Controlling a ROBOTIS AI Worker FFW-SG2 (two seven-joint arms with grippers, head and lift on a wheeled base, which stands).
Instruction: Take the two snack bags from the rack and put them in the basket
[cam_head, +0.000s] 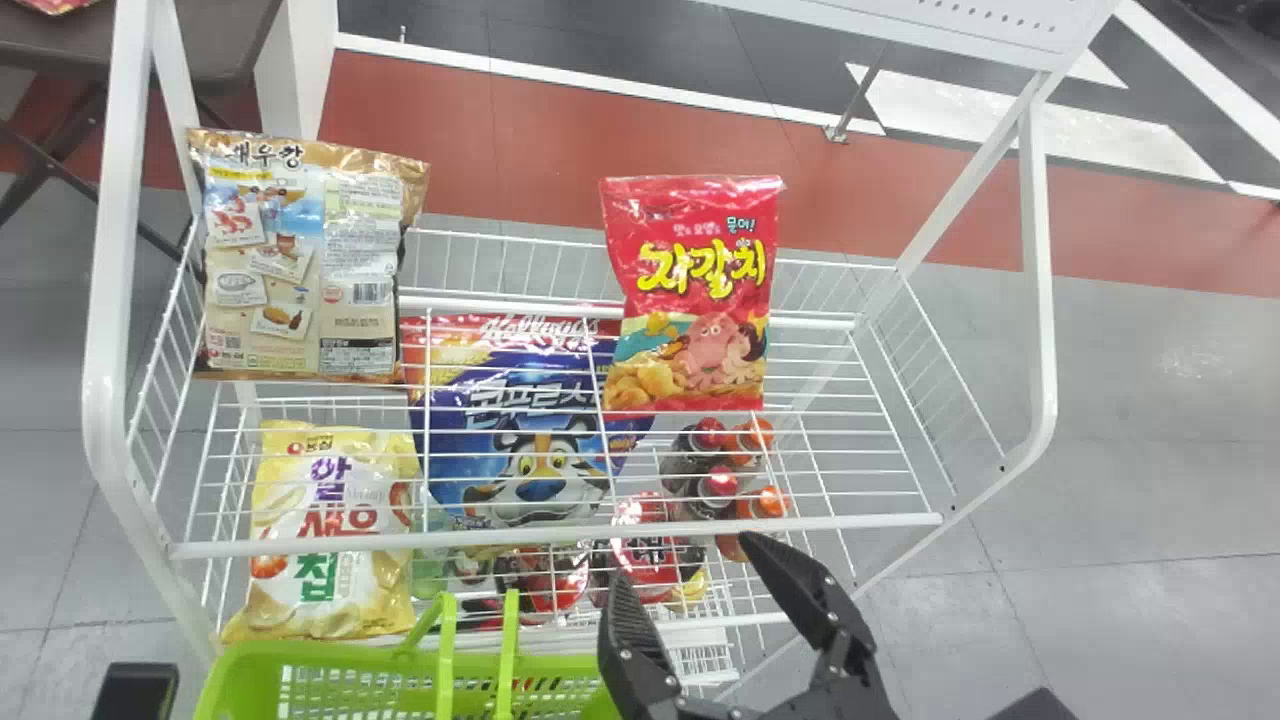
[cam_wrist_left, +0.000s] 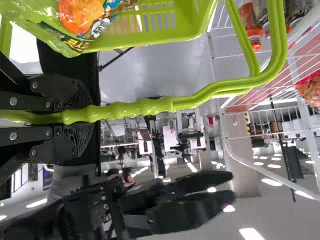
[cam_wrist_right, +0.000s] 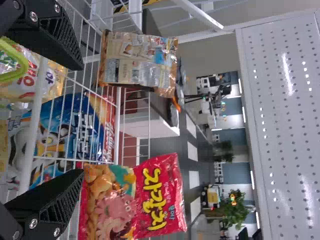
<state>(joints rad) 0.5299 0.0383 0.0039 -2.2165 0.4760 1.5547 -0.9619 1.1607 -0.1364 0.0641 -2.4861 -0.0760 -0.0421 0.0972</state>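
rack: white wire, tiered; upper front rail (cam_head: 850, 523) crosses below centre.
red snack bag (cam_head: 690, 290): one, upright on the upper tier, just off centre towards one o'clock.
brown snack bag (cam_head: 300, 270): one, upright on the upper tier, towards ten o'clock, well apart from the red one.
yellow bag (cam_head: 330, 530): one, lower tier, eight o'clock.
blue bag (cam_head: 540, 450): one, lower tier, seen through the upper wires.
bottles (cam_head: 768, 502): several, five o'clock, below the upper tier.
basket (cam_head: 330, 655): green, seven o'clock, before the rack; green packet (cam_wrist_left: 82, 17) inside.
left claw (cam_wrist_left: 85, 116): clenched on the green basket handle (cam_wrist_left: 145, 107).
right claw (cam_head: 685, 565): released, between five and six o'clock, fingers apart, grasping nothing.
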